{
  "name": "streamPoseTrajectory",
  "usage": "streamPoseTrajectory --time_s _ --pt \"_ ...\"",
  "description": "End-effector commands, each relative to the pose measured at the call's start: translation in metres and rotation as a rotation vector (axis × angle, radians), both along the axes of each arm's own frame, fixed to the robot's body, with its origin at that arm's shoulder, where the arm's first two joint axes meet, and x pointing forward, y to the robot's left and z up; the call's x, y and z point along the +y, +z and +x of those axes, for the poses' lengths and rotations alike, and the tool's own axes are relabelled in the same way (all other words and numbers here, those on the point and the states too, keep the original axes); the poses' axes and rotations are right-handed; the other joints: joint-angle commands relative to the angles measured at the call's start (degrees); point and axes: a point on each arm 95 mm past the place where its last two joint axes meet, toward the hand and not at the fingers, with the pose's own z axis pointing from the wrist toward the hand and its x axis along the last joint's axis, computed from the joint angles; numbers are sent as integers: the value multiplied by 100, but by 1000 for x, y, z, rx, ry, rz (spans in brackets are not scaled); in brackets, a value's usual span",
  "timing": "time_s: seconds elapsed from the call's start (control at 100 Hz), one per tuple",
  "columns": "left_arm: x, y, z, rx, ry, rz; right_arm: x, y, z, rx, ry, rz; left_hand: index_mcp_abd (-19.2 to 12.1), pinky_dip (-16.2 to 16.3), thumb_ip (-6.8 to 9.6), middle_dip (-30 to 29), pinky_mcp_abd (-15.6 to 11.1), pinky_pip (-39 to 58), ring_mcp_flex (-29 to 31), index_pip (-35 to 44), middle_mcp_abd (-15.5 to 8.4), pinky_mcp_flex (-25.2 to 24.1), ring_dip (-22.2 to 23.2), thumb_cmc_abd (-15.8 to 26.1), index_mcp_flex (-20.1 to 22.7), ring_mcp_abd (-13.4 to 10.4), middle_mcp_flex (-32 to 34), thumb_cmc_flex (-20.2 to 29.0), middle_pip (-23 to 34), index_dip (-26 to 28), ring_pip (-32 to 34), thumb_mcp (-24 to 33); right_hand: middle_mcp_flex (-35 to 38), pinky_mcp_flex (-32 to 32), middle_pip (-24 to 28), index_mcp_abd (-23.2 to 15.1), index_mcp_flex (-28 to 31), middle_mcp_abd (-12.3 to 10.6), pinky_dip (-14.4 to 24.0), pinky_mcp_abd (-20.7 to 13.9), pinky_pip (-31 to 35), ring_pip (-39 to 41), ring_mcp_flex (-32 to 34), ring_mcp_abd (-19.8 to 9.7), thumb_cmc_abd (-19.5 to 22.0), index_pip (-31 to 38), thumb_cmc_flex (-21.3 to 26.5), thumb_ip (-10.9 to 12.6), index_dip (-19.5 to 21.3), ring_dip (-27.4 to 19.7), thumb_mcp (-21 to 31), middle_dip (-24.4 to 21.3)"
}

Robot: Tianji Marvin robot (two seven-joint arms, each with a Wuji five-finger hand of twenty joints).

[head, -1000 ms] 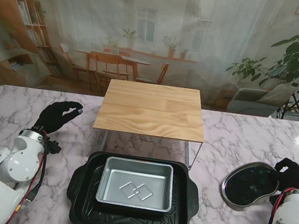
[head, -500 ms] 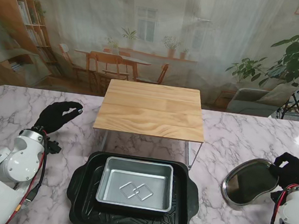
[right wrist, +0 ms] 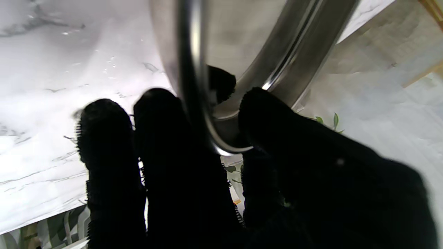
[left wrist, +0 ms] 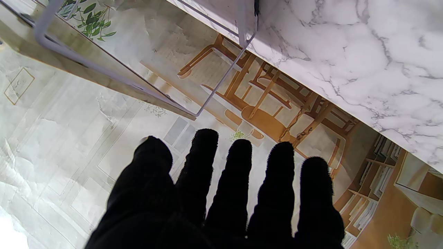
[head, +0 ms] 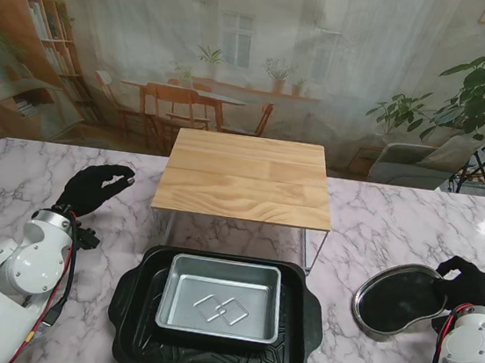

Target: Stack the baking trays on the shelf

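Note:
A wooden shelf (head: pixel 246 178) on thin white wire legs stands at the middle of the marble table. In front of it, nearer to me, a silver rectangular tray (head: pixel 221 298) lies inside a larger black tray (head: pixel 127 296). At the right, my right hand (head: pixel 469 283) is shut on the rim of an oval steel tray (head: pixel 396 299), which is tilted and lifted at its right end. The right wrist view shows fingers (right wrist: pixel 166 138) on one side of that steel rim (right wrist: pixel 193 79) and the thumb on the other. My left hand (head: pixel 94 186) stands open to the left of the shelf, holding nothing.
The shelf's wire legs (left wrist: pixel 221 83) and the underside of its board show in the left wrist view. A printed backdrop hangs behind the table's far edge. Bare marble (head: pixel 379 225) lies between the shelf and the oval tray.
The oval tray was tipped up only slightly half a second ago, much as now; now it is a little lower and shifted slightly left with my right hand. The left arm has stayed still.

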Motion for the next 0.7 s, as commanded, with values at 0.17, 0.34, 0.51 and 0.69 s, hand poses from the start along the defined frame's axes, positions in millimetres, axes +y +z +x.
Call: streamPoseTrajectory --time_s 0.17,0.34,0.51,0.69 --pt "-1 -2 1 12 -5 3 7 -4 2 20 -11 -19 27 8 170 67 -164 -135 -103 18 22 -86 36 251 -118 39 -56 252 83 -29 2 -111 -84 58 335 -870 1589 -120 232 288 269 414 88 -303 462 -431 490 -85 663 530 750 985" --pt "-1 -2 1 14 -6 3 9 0 3 -9 -36 39 36 0 170 66 -177 -141 -107 20 22 -88 37 253 -118 41 -59 263 88 -30 7 -109 -157 115 396 -957 1613 -90 244 290 342 531 97 -351 637 -352 529 -85 1004 540 728 1178" --pt "-1 -2 1 14 -6 2 7 13 2 -50 -71 94 34 -7 167 67 -189 -142 -111 23 33 -90 36 252 -117 52 -59 266 94 -31 12 -112 -205 120 399 -990 1634 -52 242 301 366 556 99 -349 702 -326 557 -86 1154 523 707 1230" --pt "-2 -3 1 17 -8 1 8 32 -3 -94 -76 126 46 -14 166 65 -191 -147 -112 19 31 -90 36 261 -117 55 -57 258 95 -38 17 -114 -208 136 385 -969 1603 -50 235 291 386 549 93 -362 719 -375 560 -85 1204 499 697 1227"
